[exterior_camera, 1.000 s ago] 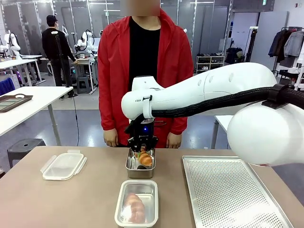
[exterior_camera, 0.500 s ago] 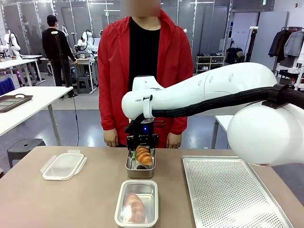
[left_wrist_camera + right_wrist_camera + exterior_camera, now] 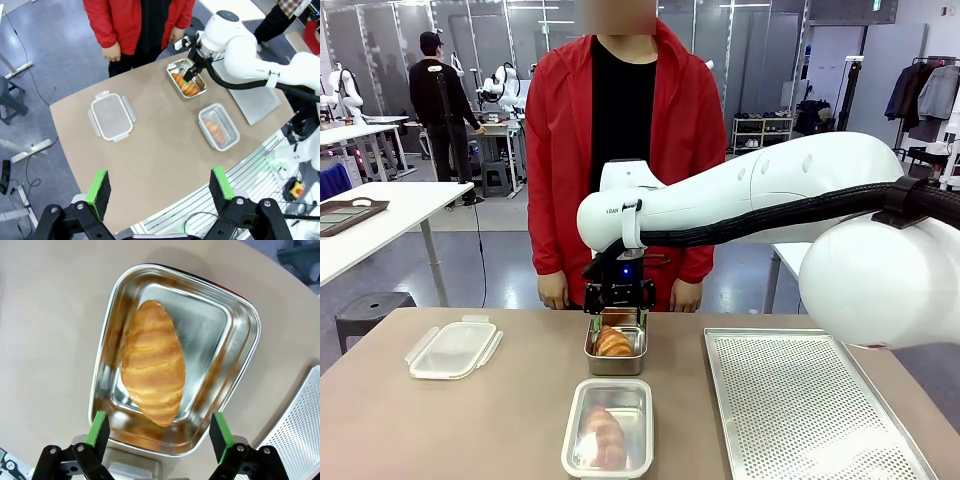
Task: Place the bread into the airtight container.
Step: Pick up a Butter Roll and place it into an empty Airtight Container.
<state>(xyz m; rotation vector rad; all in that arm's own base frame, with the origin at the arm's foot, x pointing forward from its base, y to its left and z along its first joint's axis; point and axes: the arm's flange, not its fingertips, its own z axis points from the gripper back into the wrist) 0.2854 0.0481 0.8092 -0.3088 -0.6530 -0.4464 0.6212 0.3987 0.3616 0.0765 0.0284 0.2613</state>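
I see the right gripper (image 3: 617, 308) at frame centre in the front view, fingers spread wide, holding nothing, above the steel tray (image 3: 592, 354). A croissant (image 3: 152, 382) lies loose in that tray, mid-frame in the right wrist view. Below it in the front view sits the open airtight container (image 3: 574, 442) with another bread (image 3: 602, 435) inside. The lid (image 3: 453, 349) rests at left. Left gripper (image 3: 162, 190) is spread apart, empty, high over the table (image 3: 150, 150).
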